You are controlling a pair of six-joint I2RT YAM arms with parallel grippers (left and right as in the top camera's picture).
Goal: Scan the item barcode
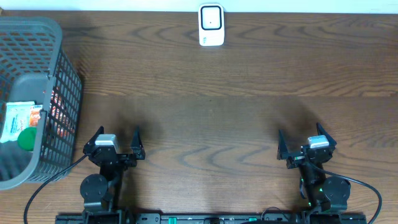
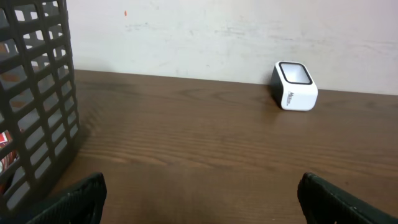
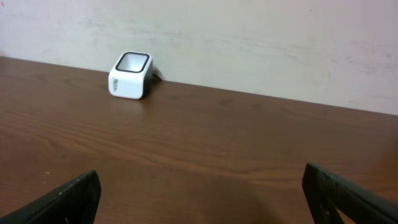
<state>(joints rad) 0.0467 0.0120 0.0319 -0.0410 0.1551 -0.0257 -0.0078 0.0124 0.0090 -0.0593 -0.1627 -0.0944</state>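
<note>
Scanning is not yet being started: the left tool and right tool are being held wide and empty, with packaged items sitting in the basket, well apart from the barcode scanner.

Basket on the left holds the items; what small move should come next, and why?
Likely swing the left end effector toward the basket: it is open, empty and nearest, the packet lies inside, and the scanner waits at the far edge.
</note>
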